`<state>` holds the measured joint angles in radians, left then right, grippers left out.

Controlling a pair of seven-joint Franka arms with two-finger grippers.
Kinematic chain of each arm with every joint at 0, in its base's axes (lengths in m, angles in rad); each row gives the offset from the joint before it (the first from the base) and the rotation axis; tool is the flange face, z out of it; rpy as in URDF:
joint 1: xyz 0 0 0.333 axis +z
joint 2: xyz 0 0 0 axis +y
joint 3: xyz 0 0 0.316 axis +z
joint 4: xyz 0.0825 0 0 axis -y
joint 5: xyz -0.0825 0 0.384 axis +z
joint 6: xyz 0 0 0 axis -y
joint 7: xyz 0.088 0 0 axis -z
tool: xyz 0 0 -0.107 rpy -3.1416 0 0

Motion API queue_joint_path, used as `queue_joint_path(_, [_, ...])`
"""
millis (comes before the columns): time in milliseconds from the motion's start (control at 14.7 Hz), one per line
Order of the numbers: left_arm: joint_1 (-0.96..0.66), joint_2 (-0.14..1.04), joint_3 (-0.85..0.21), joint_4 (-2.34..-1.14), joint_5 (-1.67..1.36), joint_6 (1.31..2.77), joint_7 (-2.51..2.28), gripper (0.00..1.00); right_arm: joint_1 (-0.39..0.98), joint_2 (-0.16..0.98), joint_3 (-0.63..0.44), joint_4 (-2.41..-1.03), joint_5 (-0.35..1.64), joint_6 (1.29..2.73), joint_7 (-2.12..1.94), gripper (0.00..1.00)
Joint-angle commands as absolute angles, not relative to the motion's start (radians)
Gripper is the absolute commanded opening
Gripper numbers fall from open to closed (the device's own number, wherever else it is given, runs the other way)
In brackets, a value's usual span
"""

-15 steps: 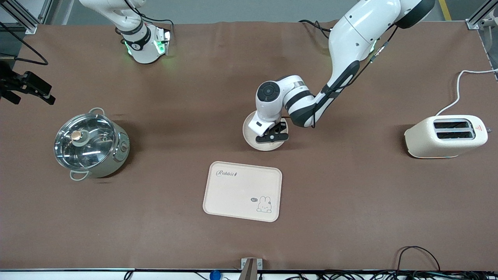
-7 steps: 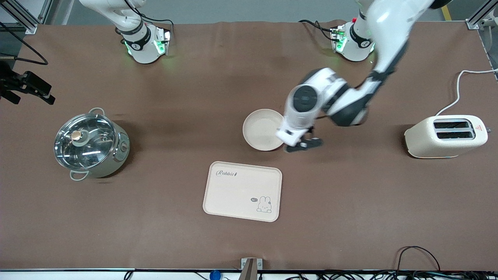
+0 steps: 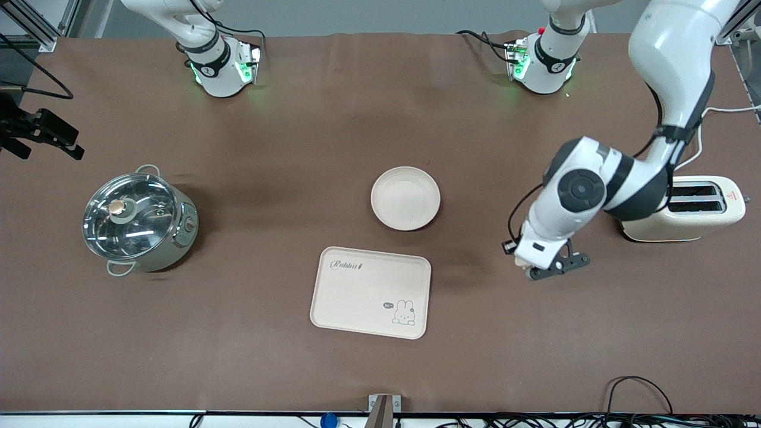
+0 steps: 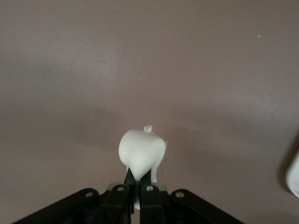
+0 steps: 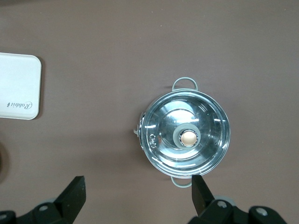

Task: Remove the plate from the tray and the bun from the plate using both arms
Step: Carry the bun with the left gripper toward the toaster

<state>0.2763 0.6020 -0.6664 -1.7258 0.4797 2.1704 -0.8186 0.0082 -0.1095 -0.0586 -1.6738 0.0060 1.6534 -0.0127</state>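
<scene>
Both removals look done as we see it: the plate (image 3: 405,198) sits on the table off the tray (image 3: 370,292), the left gripper (image 3: 546,270) clamps the bun (image 4: 141,151) over bare table near the toaster (image 3: 684,208), awaiting set-down, while the right gripper (image 5: 140,196) waits spread above the pot (image 5: 186,137).

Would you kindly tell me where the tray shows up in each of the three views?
Front view: tray mid-table, nearer the camera than the plate.
Left wrist view: tray corner at the right edge, cropped.
Right wrist view: tray end with lettering, cropped.
Shared landmark: lidded pot, front and right wrist views.
</scene>
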Motion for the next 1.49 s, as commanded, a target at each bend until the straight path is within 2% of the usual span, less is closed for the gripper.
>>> queue_joint_path(0, [0.314,0.672,-0.673,-1.713,0.503,2.218,-0.715,0.00,0.009,-0.109,-0.055,-1.666,-0.012,1.640,0.005,1.00])
queue_joint_path(882, [0.336,0.779,-0.661,-1.701,0.505,2.263,-0.643,0.06,0.008,-0.109,-0.055,-1.666,-0.011,1.641,0.003,1.00])
queue_joint_path(950, [0.339,0.781,-0.661,-1.700,0.505,2.264,-0.643,0.13,0.008,-0.109,-0.055,-1.666,-0.009,1.643,0.003,1.00])
queue_joint_path(1018, [0.337,0.781,-0.661,-1.700,0.503,2.264,-0.643,0.29,0.008,-0.109,-0.055,-1.666,-0.009,1.641,0.003,1.00])
queue_joint_path(1086, [0.339,0.781,-0.658,-1.700,0.503,2.266,-0.643,0.49,0.008,-0.109,-0.055,-1.666,-0.009,1.641,0.003,1.00])
queue_joint_path(1222, [0.337,0.779,-0.634,-1.698,0.502,2.286,-0.641,0.67,0.008,-0.109,-0.055,-1.666,-0.009,1.641,0.002,1.00])
queue_joint_path(1357, [0.339,0.776,-0.634,-1.681,0.502,2.286,-0.643,0.96,0.011,-0.110,-0.055,-1.666,-0.009,1.640,0.002,1.00])
queue_joint_path(1425, [0.337,0.772,-0.634,-1.674,0.502,2.286,-0.647,1.00,0.012,-0.110,-0.055,-1.666,-0.009,1.638,0.003,1.00])
